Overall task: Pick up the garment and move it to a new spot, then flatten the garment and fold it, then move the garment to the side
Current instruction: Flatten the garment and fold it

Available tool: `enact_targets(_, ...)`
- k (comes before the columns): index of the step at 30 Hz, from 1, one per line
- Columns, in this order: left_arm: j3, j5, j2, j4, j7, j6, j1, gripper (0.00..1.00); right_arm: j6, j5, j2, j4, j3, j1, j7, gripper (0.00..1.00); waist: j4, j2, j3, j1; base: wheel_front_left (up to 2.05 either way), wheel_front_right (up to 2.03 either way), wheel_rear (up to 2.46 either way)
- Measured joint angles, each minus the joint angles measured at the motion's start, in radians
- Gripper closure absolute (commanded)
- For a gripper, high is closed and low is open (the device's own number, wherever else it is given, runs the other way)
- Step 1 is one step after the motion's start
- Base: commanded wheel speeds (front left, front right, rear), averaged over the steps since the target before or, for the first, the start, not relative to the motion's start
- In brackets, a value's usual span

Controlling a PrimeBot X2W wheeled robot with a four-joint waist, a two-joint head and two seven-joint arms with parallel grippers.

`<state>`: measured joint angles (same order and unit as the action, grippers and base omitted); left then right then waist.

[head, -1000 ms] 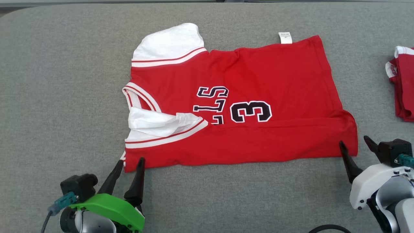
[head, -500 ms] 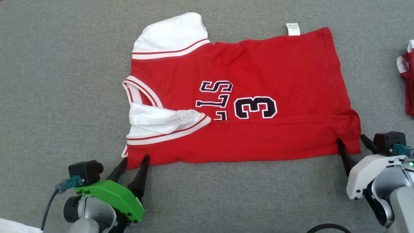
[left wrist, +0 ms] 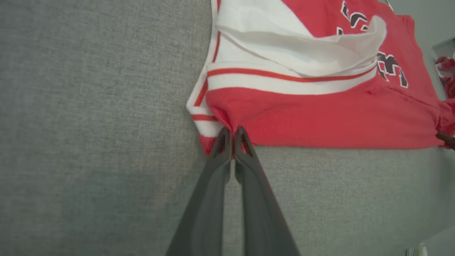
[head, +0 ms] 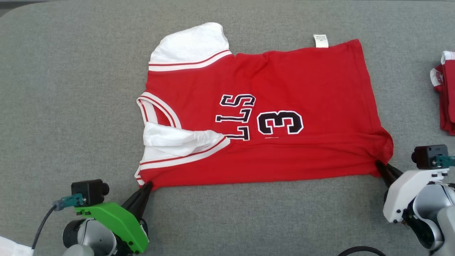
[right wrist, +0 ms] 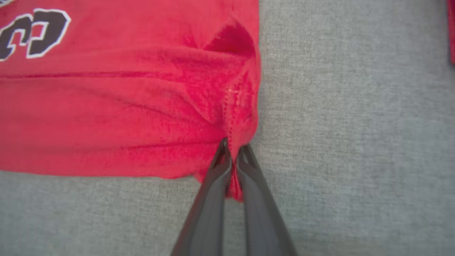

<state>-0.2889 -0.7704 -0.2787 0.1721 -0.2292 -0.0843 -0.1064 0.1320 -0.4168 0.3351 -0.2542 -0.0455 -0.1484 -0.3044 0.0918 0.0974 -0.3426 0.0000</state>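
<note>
The left gripper [head: 146, 185], its two dark fingers pressed together, pinches the near left corner of the red short-sleeved jersey [head: 302, 81] with white sleeves and black lettering, just below a striped sleeve band. The right gripper [head: 381, 165] is likewise clamped on the near right hem corner, where the cloth bunches. The jersey lies spread in the middle of the grey cloth-covered desk [head: 71, 89]. A second red-and-white garment [head: 446, 99] sits well apart at the right edge.

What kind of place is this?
Probably a robot's clothes-folding practice table: a wide grey fabric-covered tabletop, a red-and-white jersey with a black number 3 laid flat on it, and a second red-and-white garment at the right edge.
</note>
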Motion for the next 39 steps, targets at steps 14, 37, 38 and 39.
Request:
enact_targets(14,0.035,-0.151,-0.147,-0.394,-0.211,0.033,0.255,1.00,0.000,-0.184,0.106,0.284,0.096,0.231,-0.281,1.00,-0.027,0.0000,0.040,0.0000,0.00,0.00,0.00)
enact_targets(37,0.056,-0.064,-0.179,-0.288,-0.250,0.013,-0.253,0.00,-0.001,0.022,0.091,0.334,0.175,-0.217,-0.316,0.00,-0.006,-0.0001,-0.164,0.0001,0.00,0.00,0.00)
enact_targets(38,0.053,-0.074,-0.172,-0.254,-0.267,0.008,-0.322,0.00,-0.001,0.038,0.083,0.313,0.162,-0.258,-0.319,0.00,-0.004,-0.0001,-0.183,0.0002,0.00,0.00,0.00)
enact_targets(39,0.049,-0.086,-0.166,-0.219,-0.285,0.002,-0.394,0.00,-0.001,0.054,0.080,0.290,0.151,-0.296,-0.321,0.00,-0.002,-0.0002,-0.203,0.0003,0.00,0.00,0.00)
